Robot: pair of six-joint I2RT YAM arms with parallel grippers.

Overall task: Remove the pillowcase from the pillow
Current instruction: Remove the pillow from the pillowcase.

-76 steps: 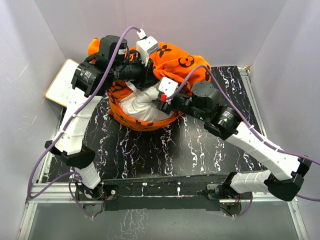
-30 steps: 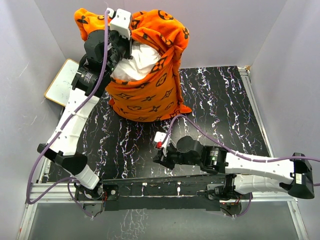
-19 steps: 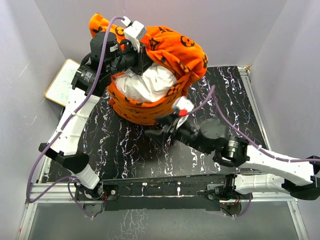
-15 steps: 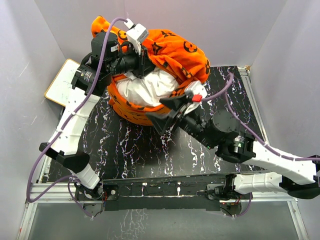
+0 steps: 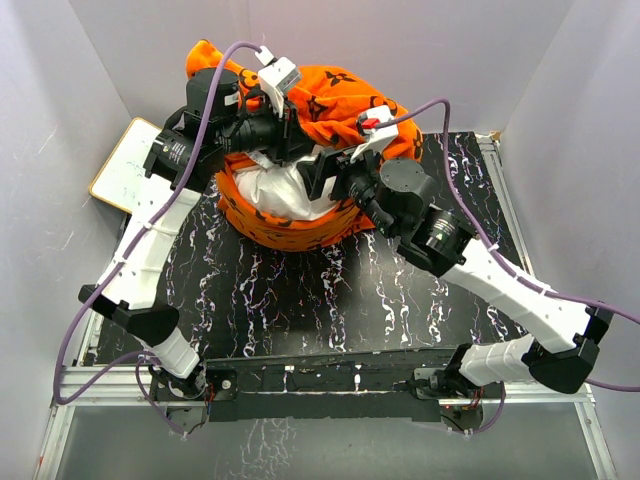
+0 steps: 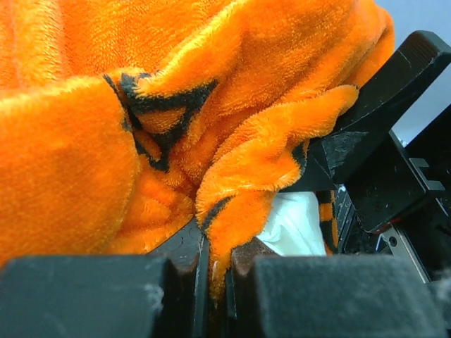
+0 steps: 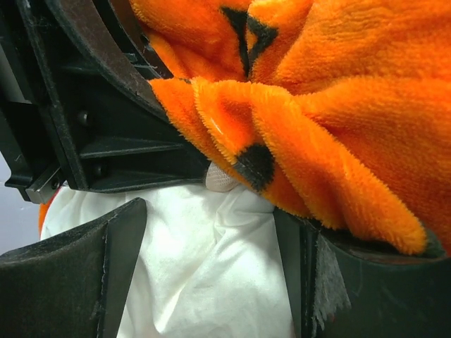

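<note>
The orange pillowcase (image 5: 345, 100) with black motifs lies bunched at the back of the table. The white pillow (image 5: 280, 190) shows through its opening. My left gripper (image 5: 287, 135) is shut on a fold of the pillowcase edge (image 6: 232, 190), and the left wrist view shows its jaws (image 6: 217, 253) pinching the orange plush. My right gripper (image 5: 322, 175) is open at the opening. In the right wrist view its jaws (image 7: 211, 218) straddle the white pillow (image 7: 204, 274), under the orange pillowcase (image 7: 338, 105). Most of the pillow is hidden inside.
A flat white board with a tan frame (image 5: 125, 165) lies at the back left. The black marbled mat (image 5: 330, 300) covers the table. Grey walls close in the back and sides. The two grippers are close together; the left one's black body (image 7: 84, 105) fills the right wrist view's upper left.
My right arm has swung from the table's front up to the pillowcase opening, its jaws open on the white pillow. My left gripper has lowered the bundle, still holding the pillowcase.
</note>
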